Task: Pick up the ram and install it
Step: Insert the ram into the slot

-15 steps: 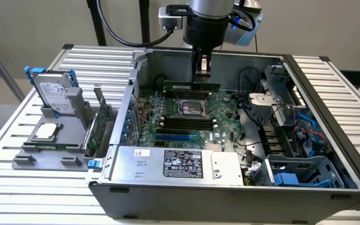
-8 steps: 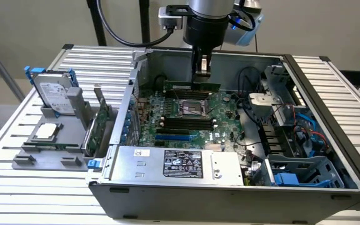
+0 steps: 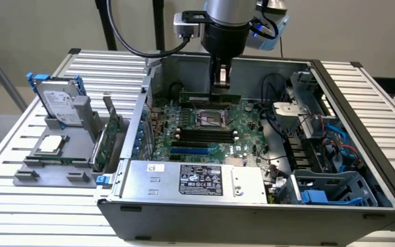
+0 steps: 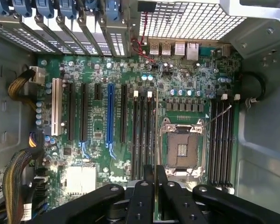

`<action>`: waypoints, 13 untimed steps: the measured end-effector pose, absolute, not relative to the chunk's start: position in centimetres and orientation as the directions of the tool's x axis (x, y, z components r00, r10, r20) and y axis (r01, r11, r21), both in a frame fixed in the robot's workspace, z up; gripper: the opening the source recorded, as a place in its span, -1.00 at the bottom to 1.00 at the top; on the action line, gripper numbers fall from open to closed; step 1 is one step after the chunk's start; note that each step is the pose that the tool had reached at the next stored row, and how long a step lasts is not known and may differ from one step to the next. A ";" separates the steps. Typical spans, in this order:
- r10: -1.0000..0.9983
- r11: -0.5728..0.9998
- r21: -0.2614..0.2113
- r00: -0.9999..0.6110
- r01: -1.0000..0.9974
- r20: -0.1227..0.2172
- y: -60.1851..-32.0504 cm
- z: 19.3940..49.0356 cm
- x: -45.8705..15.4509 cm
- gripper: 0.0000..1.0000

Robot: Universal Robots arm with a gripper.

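**Ram install: carrying the stick to its slot. Exterior view, L to R.**
- Counter, left: tray w/ hard drive, silver chip, tall card. Not my items.
- Case: open, board inside.
- Ram: clamped in my fingers, long edge level. Held above the board's far side, just behind the socket. Not seated.
- Slots: black, empty, on the socket's near side.
- Handling, my est.:
  - line the stick up parallel w/ a slot, notch over key;
  - confirm end latches are open;
  - descend straight, even pressure, no tilt;
  - stay clear of the socket pins.
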State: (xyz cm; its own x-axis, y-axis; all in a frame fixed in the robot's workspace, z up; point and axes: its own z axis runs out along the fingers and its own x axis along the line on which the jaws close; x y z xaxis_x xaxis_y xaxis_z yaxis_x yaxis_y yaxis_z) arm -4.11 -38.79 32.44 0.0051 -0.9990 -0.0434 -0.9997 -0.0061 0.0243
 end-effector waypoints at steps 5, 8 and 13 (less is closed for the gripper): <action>-0.999 -0.006 0.024 0.005 -1.000 -0.043 -38.8 31.5 -4.1 -1.00; -0.999 -0.006 0.024 0.005 -1.000 -0.043 -38.8 31.0 -4.1 -1.00; -0.999 -0.006 0.024 0.005 -1.000 -0.043 -38.9 30.1 -4.1 -1.00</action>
State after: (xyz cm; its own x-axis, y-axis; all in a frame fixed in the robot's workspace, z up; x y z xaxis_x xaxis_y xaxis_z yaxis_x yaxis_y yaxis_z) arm -4.13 -38.87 30.08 0.0049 -0.9991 -0.0433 -0.9997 -0.0060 0.0244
